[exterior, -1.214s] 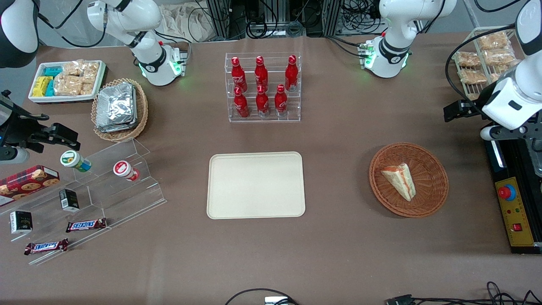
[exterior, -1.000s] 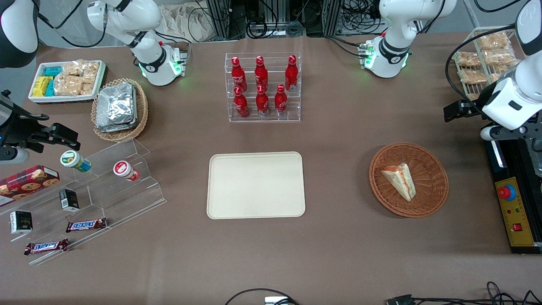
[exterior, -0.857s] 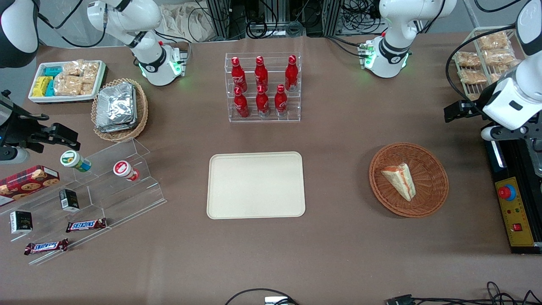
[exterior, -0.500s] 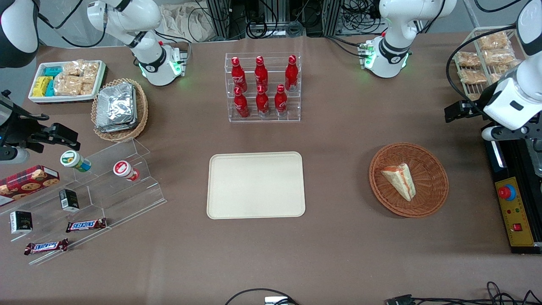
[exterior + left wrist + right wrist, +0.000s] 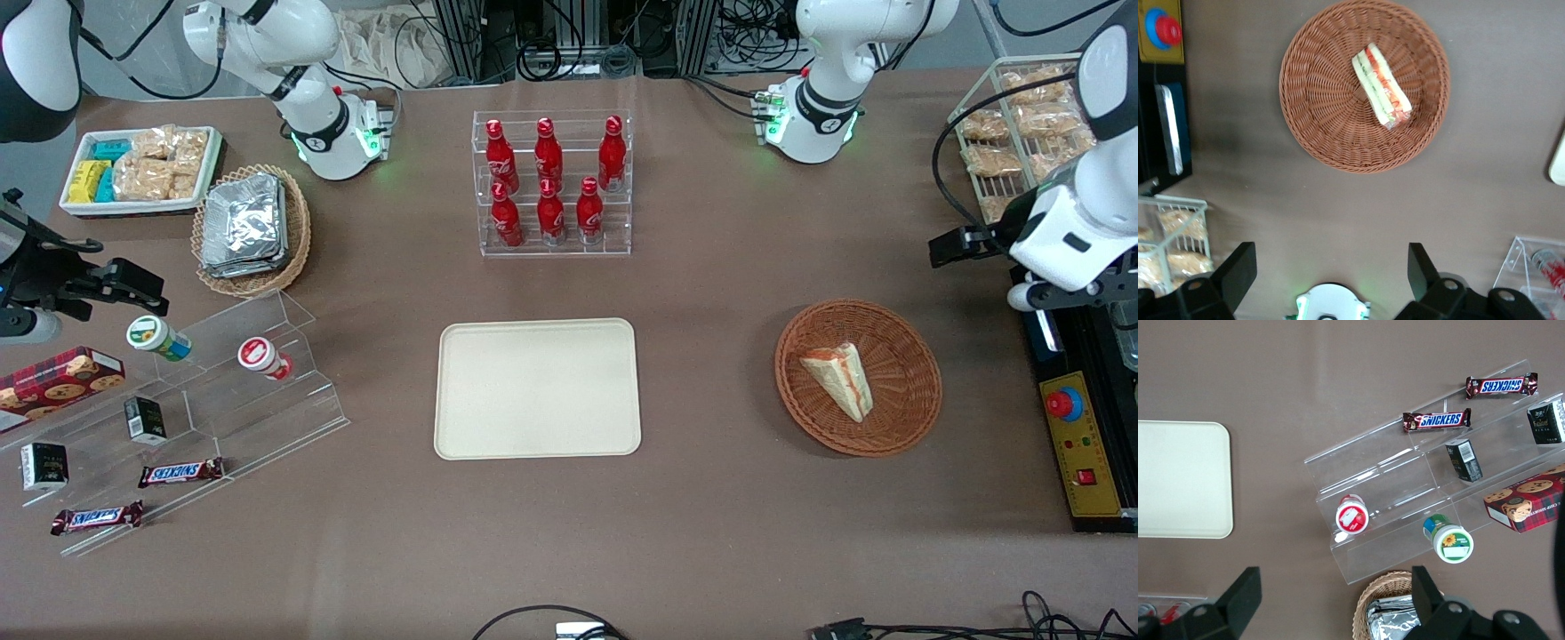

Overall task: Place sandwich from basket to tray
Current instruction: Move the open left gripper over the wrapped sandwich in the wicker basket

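Approach step; gripper [image 5: 1328,267] spread wide, apparently well above basket [image 5: 1311,120]; next: descend onto sandwich [image 5: 1381,87]; tray [image 5: 537,388] bare.

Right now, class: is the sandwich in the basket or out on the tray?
In the basket: the sandwich lies inside; tray bare; open pincer apart.

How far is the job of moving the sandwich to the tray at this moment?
Nothing is done yet: the sandwich lies in the basket, and the tray holds nothing. In hand: the gripper hangs open above the table beside the basket, holding nothing. Left: descend, grasp the sandwich, carry it, set it on the tray.
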`<action>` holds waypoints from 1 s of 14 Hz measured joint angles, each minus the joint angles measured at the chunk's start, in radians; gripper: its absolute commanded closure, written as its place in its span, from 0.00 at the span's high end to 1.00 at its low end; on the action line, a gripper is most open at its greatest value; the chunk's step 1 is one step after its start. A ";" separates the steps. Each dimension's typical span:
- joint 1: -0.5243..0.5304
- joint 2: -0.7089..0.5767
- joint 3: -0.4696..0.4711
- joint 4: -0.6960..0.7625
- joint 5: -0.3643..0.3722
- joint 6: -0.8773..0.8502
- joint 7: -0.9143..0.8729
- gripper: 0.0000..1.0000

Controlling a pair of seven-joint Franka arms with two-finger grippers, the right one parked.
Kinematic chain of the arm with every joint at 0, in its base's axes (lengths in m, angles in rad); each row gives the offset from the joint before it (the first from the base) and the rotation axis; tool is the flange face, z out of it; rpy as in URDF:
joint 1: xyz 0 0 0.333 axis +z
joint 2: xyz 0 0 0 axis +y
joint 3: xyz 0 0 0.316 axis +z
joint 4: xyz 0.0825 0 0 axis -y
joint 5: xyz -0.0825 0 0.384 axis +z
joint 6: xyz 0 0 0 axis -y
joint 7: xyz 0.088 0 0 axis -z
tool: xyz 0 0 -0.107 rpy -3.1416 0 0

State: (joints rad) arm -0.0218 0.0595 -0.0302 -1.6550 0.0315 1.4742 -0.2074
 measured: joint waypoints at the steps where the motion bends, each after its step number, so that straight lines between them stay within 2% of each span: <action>1: -0.003 0.024 0.000 -0.008 -0.004 0.018 -0.043 1.00; 4: -0.010 0.116 -0.001 -0.020 -0.053 0.084 -0.143 1.00; 6: -0.011 0.164 -0.001 -0.054 -0.061 0.178 -0.171 1.00; 10: -0.013 0.202 -0.002 -0.229 -0.072 0.450 -0.226 1.00; 14: -0.025 0.271 -0.022 -0.272 -0.077 0.566 -0.321 1.00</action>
State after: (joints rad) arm -0.0470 0.3308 -0.0520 -1.9273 -0.0456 2.0403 -0.5280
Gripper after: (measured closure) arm 0.000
